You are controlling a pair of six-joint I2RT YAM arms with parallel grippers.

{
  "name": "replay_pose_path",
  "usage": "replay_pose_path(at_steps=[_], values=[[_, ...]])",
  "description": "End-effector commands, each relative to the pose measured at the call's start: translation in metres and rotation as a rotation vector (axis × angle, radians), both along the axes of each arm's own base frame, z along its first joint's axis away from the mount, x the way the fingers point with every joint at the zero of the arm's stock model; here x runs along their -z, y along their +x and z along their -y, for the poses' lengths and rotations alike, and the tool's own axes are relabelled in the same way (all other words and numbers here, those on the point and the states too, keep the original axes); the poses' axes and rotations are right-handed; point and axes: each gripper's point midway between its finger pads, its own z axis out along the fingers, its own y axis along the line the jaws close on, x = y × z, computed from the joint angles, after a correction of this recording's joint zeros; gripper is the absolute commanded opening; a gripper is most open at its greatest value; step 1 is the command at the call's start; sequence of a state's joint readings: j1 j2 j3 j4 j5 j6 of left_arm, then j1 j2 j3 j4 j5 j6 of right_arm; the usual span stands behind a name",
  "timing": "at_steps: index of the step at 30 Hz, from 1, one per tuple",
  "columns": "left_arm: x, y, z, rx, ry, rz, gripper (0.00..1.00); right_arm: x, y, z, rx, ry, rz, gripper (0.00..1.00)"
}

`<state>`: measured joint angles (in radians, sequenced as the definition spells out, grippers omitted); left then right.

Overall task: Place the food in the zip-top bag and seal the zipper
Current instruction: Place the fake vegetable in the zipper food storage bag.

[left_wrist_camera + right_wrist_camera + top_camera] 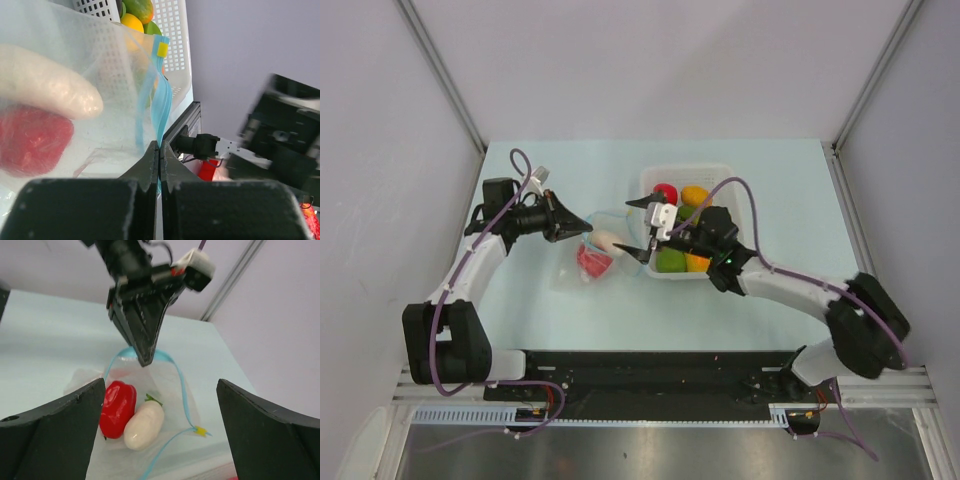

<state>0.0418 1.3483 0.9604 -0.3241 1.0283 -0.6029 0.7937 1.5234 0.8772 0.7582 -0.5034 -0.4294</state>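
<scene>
The clear zip-top bag lies left of the basket with its mouth held open. Inside it are a red pepper and a white radish. My left gripper is shut on the teal zipper and lifts the mouth's upper edge. The yellow slider sits on the strip. My right gripper is open and empty, facing the bag mouth. In the right wrist view the right gripper frames the pepper, the radish, the zipper and the left gripper.
A white perforated basket stands right of the bag, partly under my right wrist. It holds red, orange, green and yellow foods. The basket also shows behind the bag in the left wrist view.
</scene>
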Motion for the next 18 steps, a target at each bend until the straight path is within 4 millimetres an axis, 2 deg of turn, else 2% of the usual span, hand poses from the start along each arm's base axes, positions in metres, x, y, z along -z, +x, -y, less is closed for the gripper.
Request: replay_pose_path(at_steps=[1,3,4,6,7,8,9,12,18], values=[[-0.006,0.0,-0.001,0.003,-0.022,0.032,0.0,-0.013,-0.014,0.027,0.091,-0.058,-0.239,0.96],[-0.007,0.001,-0.001,-0.003,-0.016,0.039,0.0,-0.004,-0.01,0.039,0.141,-0.084,-0.356,0.94],[-0.008,0.001,-0.001,-0.004,-0.015,0.045,0.0,0.016,-0.011,0.047,0.167,-0.143,-0.442,0.92],[-0.008,0.001,-0.002,-0.006,-0.013,0.048,0.0,0.029,-0.004,0.055,0.196,-0.155,-0.582,0.9],[-0.009,0.0,-0.001,-0.003,-0.012,0.054,0.0,0.04,-0.006,0.059,0.207,-0.186,-0.652,0.87],[-0.009,0.0,-0.002,-0.005,-0.009,0.053,0.0,0.043,-0.004,0.059,0.206,-0.185,-0.694,0.84],[-0.009,0.0,-0.002,-0.006,-0.008,0.054,0.0,0.059,-0.003,0.062,0.211,-0.221,-0.759,0.81],[-0.01,-0.001,-0.002,-0.006,-0.006,0.06,0.0,0.074,0.002,0.06,0.203,-0.248,-0.828,0.76],[-0.018,0.002,-0.001,-0.001,-0.013,0.069,0.0,0.083,0.01,0.048,0.173,-0.254,-0.853,0.68]])
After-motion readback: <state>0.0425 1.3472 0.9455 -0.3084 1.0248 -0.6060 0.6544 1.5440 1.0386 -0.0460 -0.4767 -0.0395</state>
